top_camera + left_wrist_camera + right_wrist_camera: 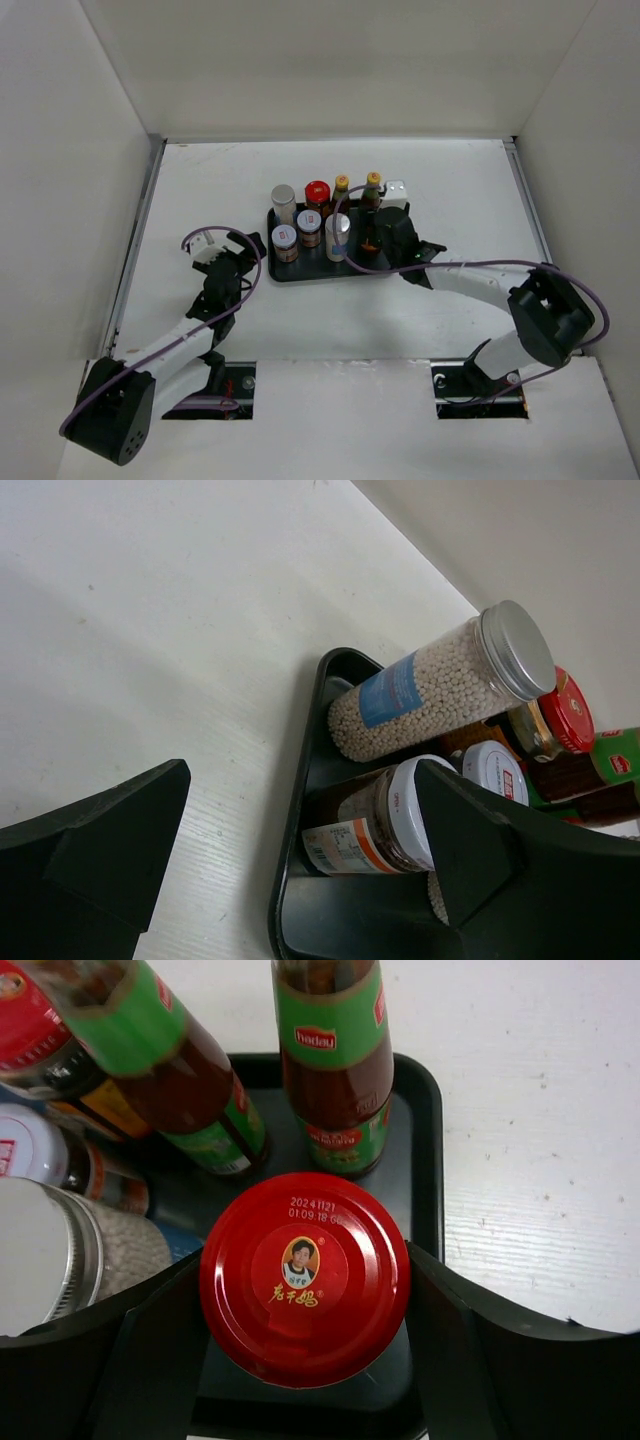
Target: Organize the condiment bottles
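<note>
Evidently the condiment bottles (pixel 310 228) stand crowded on the black tray (pixel 300 277), toward the far middle of the worktop (pixel 455 190). The right gripper (pixel 378 240) is closed on the red-capped jar (pixel 305 1278) by the tray's right edge, with a finger against either side. The left gripper (pixel 222 245) gapes wide and empty just off the tray's left edge, beside a white-lidded jar (pixel 370 820). These look like glass: rigid, fairly heavy, smooth and breakable. Each is best taken around the body below the cap, kept upright and lifted straight. That way neighbours such as the slim sauce bottles (pixel 335 1060) are not knocked.
</note>
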Robot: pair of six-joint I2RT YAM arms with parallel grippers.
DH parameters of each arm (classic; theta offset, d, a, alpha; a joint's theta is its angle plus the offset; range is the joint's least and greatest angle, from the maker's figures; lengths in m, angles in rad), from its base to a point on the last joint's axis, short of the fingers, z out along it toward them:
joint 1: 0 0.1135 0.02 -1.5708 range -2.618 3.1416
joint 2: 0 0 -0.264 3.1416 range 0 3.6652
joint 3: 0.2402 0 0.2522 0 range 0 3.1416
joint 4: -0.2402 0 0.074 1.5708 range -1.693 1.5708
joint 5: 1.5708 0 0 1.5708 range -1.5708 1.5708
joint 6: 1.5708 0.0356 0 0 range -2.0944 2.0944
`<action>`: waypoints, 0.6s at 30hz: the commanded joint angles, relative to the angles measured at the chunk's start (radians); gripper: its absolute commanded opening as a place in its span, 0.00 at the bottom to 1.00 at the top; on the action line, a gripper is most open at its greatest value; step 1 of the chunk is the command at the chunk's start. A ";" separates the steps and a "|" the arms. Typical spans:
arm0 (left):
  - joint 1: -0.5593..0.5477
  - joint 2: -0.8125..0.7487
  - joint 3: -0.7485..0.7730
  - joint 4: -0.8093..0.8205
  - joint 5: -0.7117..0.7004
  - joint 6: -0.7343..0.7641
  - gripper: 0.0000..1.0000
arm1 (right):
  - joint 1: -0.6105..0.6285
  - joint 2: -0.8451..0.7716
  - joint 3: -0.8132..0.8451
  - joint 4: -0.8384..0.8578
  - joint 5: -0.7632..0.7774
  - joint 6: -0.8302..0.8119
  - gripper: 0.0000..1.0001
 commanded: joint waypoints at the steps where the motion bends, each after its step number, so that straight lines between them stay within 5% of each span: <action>1: 0.009 -0.011 0.029 0.003 -0.011 0.001 1.00 | 0.027 -0.006 0.063 0.212 0.065 -0.043 0.62; 8: 0.018 -0.035 0.031 -0.054 -0.062 -0.012 1.00 | 0.065 -0.014 0.056 0.223 0.119 -0.083 1.00; 18: 0.032 -0.072 0.079 -0.165 -0.023 -0.055 1.00 | 0.056 -0.262 -0.061 0.274 0.186 -0.053 1.00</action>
